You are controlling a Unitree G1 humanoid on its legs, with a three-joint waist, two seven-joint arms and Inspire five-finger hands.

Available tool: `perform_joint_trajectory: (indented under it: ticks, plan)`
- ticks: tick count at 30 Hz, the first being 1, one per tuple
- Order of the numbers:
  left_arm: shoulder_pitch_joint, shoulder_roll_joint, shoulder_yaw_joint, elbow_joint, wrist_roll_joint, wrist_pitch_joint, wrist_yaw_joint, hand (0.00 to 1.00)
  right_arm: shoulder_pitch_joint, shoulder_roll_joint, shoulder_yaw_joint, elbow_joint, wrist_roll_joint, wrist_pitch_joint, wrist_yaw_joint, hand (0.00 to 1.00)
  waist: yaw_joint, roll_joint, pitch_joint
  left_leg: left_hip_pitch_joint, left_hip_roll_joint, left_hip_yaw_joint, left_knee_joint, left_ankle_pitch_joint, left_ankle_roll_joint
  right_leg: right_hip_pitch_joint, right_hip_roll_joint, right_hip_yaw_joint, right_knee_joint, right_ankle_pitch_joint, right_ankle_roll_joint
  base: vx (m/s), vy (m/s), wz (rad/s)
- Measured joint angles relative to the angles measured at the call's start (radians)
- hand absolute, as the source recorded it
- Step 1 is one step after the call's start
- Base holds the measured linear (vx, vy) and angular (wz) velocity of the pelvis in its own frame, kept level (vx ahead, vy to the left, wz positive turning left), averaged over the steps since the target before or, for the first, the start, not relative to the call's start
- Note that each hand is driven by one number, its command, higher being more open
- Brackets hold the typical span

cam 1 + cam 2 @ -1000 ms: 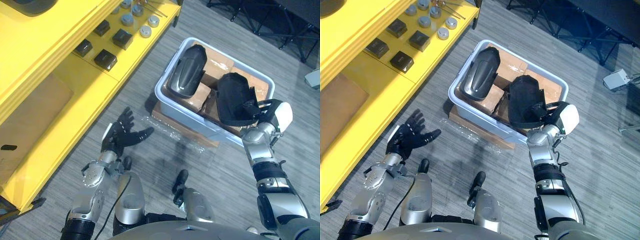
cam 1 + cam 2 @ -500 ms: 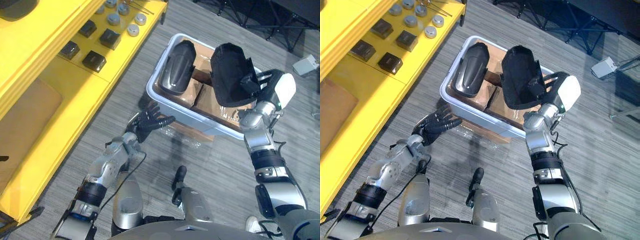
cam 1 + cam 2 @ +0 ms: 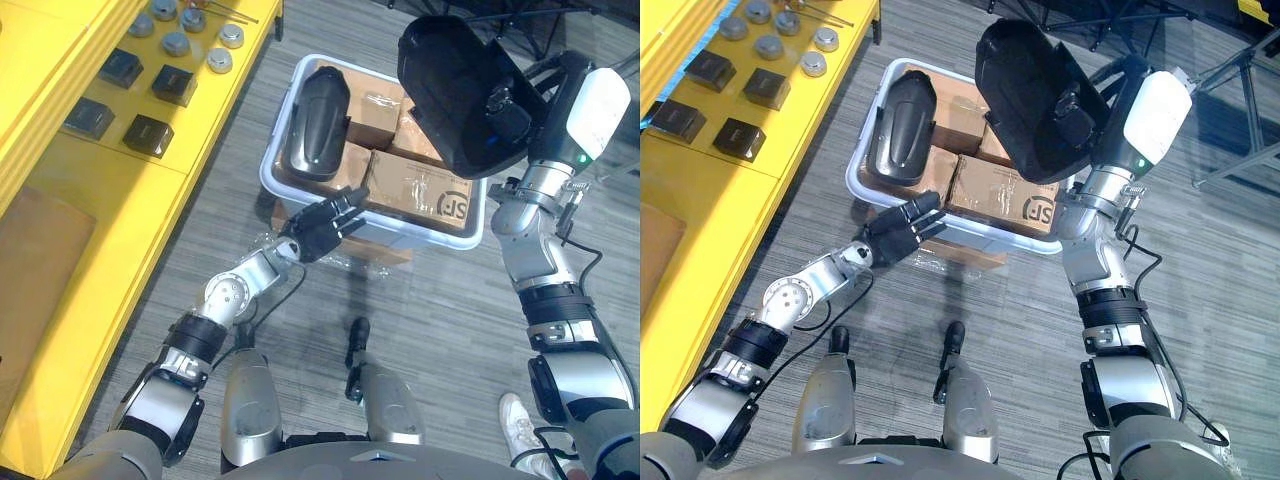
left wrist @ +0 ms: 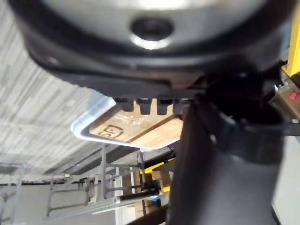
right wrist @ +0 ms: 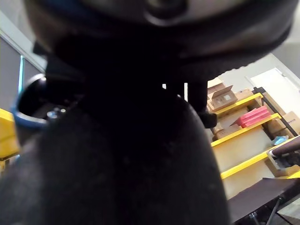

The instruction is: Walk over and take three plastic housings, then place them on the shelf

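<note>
Holding black plastic housing (image 3: 450, 95) above bin (image 3: 268, 180), R hand (image 3: 553, 105) curled round it; L hand (image 3: 315, 228) splayed at near rim, prob. for same housing.

The raised housing (image 3: 455, 90) is matt black plastic, the housing (image 3: 312, 125) lying in the pale plastic bin (image 3: 430, 236) glossier; cardboard boxes (image 3: 415, 185) there look matt.

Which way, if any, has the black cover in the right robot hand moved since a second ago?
Yes: the black cover rose out of the grey bin, baring the cardboard boxes below.
</note>
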Motion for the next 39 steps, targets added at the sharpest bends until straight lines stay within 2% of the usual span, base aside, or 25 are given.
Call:
perform_joint_trajectory:
  ticks: [7, 9, 11, 16, 20, 23, 26, 29, 30, 33, 35, 39]
  plan:
    - [-0.055, -0.038, 0.003, 0.056, -0.113, -0.130, 0.069, 1.00, 0.015, 0.000, 0.008, -0.062, -0.069, -0.078, -0.014, 0.00, -0.032, 0.000, 0.000, 0.026, -0.001, 0.010, -0.022, 0.006, -0.001, 0.007, -0.001, 0.007, 0.000, 0.000, 0.000, 0.01, 0.005, -0.03]
    - [-0.055, -0.048, 0.003, 0.067, -0.127, -0.139, 0.080, 1.00, 0.035, 0.000, 0.017, -0.087, -0.085, -0.096, -0.032, 0.00, -0.034, 0.001, 0.000, 0.042, -0.001, 0.013, -0.030, 0.007, -0.001, 0.018, -0.001, 0.008, 0.000, 0.000, 0.000, 0.00, 0.000, 0.00]
    - [-0.056, -0.067, 0.004, 0.073, -0.169, -0.167, 0.090, 1.00, 0.069, 0.000, 0.025, -0.139, -0.109, -0.139, -0.036, 0.00, -0.042, 0.001, -0.001, 0.055, -0.002, 0.017, -0.036, 0.007, -0.001, 0.032, -0.001, 0.008, -0.010, 0.000, 0.000, 0.00, 0.000, 0.00]
    - [-0.059, -0.107, 0.001, 0.094, -0.193, -0.176, 0.096, 1.00, 0.118, 0.000, 0.049, -0.160, -0.185, -0.210, -0.047, 0.00, -0.044, 0.009, -0.004, 0.082, -0.003, 0.030, -0.066, 0.020, 0.000, 0.040, -0.001, 0.012, -0.015, 0.000, 0.000, 0.00, -0.004, -0.04]
    - [-0.060, -0.140, -0.029, 0.121, -0.197, -0.176, 0.097, 1.00, 0.173, 0.001, 0.082, -0.197, -0.186, -0.241, -0.046, 0.00, -0.045, 0.032, -0.016, 0.092, -0.004, 0.034, -0.085, 0.028, -0.001, 0.041, -0.002, 0.014, -0.018, 0.000, 0.000, 0.00, -0.001, -0.01]
    - [-0.060, -0.150, -0.057, 0.140, -0.225, -0.197, 0.060, 1.00, 0.190, 0.002, 0.105, -0.197, -0.187, -0.255, -0.035, 0.00, -0.049, 0.040, -0.020, 0.110, -0.007, 0.039, -0.103, 0.034, -0.002, 0.051, -0.003, 0.017, -0.022, 0.000, 0.000, 0.01, 0.001, -0.01]
    - [-0.060, -0.163, -0.079, 0.141, -0.268, -0.249, -0.072, 1.00, 0.208, 0.028, 0.127, -0.196, -0.189, -0.264, -0.021, 0.00, -0.055, 0.048, -0.028, 0.121, -0.011, 0.041, -0.122, 0.043, -0.001, 0.054, -0.006, 0.017, -0.024, 0.000, 0.000, 0.00, 0.000, 0.00]
    - [-0.056, -0.187, -0.095, 0.133, -0.307, -0.321, -0.144, 1.00, 0.227, 0.055, 0.147, -0.194, -0.215, -0.280, -0.026, 0.00, -0.061, 0.056, -0.033, 0.127, -0.017, 0.042, -0.135, 0.050, 0.001, 0.056, -0.011, 0.017, -0.027, 0.000, 0.000, 0.00, 0.000, 0.00]
    - [-0.054, -0.187, -0.108, 0.132, -0.315, -0.342, -0.156, 0.00, 0.227, 0.058, 0.147, -0.194, -0.215, -0.283, -0.027, 0.00, -0.062, 0.059, -0.035, 0.128, -0.017, 0.042, -0.135, 0.050, 0.001, 0.056, -0.011, 0.017, -0.027, 0.000, 0.000, 0.00, 0.000, 0.00]
    - [-0.048, -0.187, -0.131, 0.132, -0.348, -0.374, -0.198, 0.00, 0.226, 0.060, 0.150, -0.193, -0.214, -0.290, -0.042, 0.00, -0.062, 0.063, -0.037, 0.135, -0.018, 0.043, -0.144, 0.054, 0.002, 0.060, -0.012, 0.016, -0.027, 0.000, 0.000, 0.00, 0.000, 0.00]
    - [-0.042, -0.187, -0.148, 0.131, -0.349, -0.396, -0.258, 0.00, 0.226, 0.063, 0.159, -0.192, -0.213, -0.301, -0.062, 0.00, -0.063, 0.064, -0.040, 0.144, -0.019, 0.043, -0.158, 0.060, 0.002, 0.064, -0.012, 0.013, -0.028, 0.000, 0.000, 0.00, 0.000, 0.00]
    - [-0.039, -0.187, -0.183, 0.123, -0.343, -0.434, -0.284, 0.00, 0.238, 0.089, 0.161, -0.174, -0.204, -0.302, -0.099, 0.00, -0.065, 0.068, -0.070, 0.151, -0.020, 0.043, -0.174, 0.066, 0.001, 0.066, -0.014, 0.009, -0.030, -0.001, 0.000, 0.00, 0.000, 0.00]
